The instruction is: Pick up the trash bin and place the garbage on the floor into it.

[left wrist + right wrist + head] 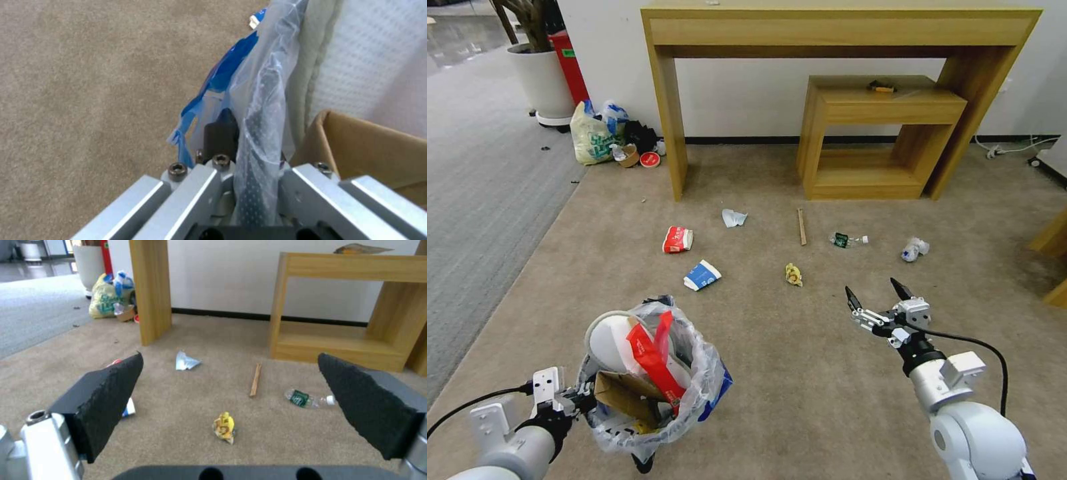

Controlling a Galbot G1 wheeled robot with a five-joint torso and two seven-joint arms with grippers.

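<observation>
While the left gripper [584, 400] was clamped on the near-left rim of the trash bin [694, 400], the bin sat low at the near left of the head view, apparently held off the floor [774, 400]. Left wrist view confirmed it: fingers [220, 133] pinched the black wall and the clear liner bag [262, 100], blue patch just beside them. Bin already held a white slipper [608, 343], a long red wrapper [654, 360] and a piece of cardboard [620, 393]. Right gripper [878, 299] hung over the carpet at near right, jaws spread wide, holding nothing, pads [111, 396] well apart in the right wrist view. Garbage lay scattered on the floor: crushed red cup [678, 239] and blue-white cup [702, 275] to the left, white crumpled paper [734, 217] farther out, yellow crumpled wrapper [794, 274] nearest the right gripper, wooden stick [802, 227] beyond it, plastic bottle [847, 240] and a crumpled whitish plastic bag to the right. Yellow wrapper sat between the open pads in the right wrist view, not touched. Far side: wooden console table [840, 27] with a smaller table [887, 107] under it, pale-yellow shopping bag [592, 137] far left by a white planter [544, 80].
</observation>
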